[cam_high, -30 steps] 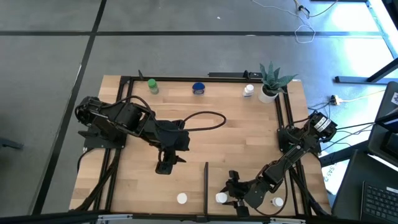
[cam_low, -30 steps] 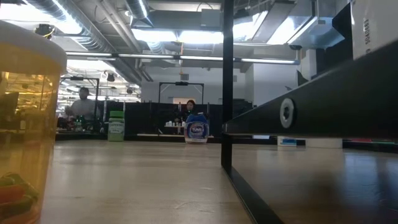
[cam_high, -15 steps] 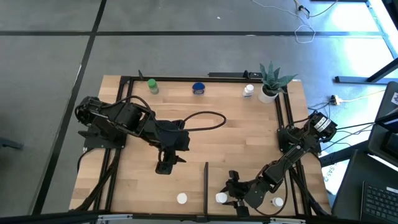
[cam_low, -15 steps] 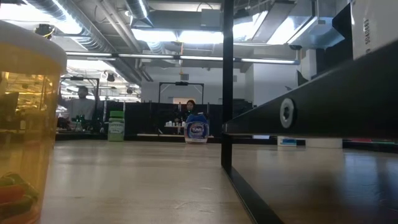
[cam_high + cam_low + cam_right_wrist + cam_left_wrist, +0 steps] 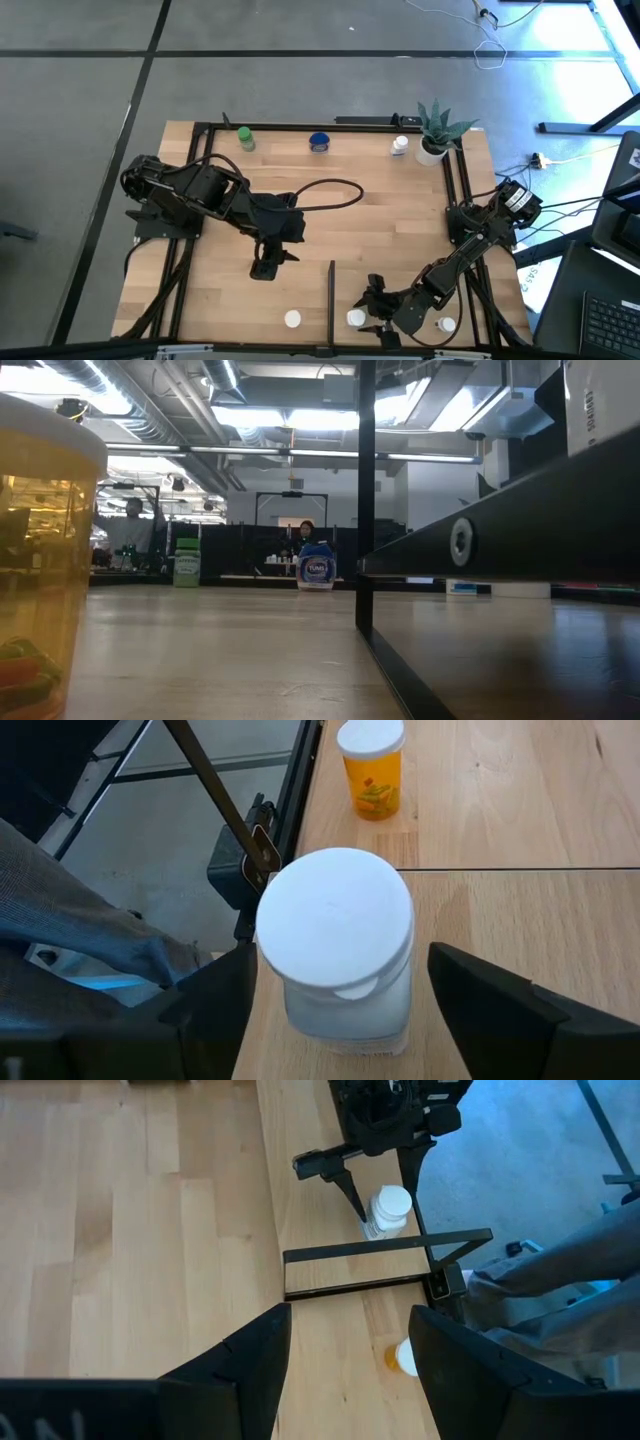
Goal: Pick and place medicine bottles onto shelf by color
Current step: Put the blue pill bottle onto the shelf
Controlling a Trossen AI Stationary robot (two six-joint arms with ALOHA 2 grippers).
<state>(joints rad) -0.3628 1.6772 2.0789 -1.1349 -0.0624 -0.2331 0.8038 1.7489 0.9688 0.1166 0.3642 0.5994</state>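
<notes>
The medicine bottles sit scattered on the tabletop (image 5: 400, 215): a green one (image 5: 245, 139), a blue one (image 5: 319, 143) and a white one (image 5: 400, 146) along the upper edge of the high view beside a potted plant (image 5: 435, 130), plus a white-capped bottle (image 5: 355, 319), an orange bottle (image 5: 292, 320) and another (image 5: 446, 324) along the lower edge. The right hand (image 5: 371, 305), at lower centre-right, has its fingers spread on either side of the white-capped bottle (image 5: 338, 948), not touching it. A black divider bar (image 5: 331, 290) stands between that bottle and the orange one (image 5: 372, 768). The left hand (image 5: 266, 262) hangs over the middle of the tabletop, fingers (image 5: 255, 1355) spread and empty
</notes>
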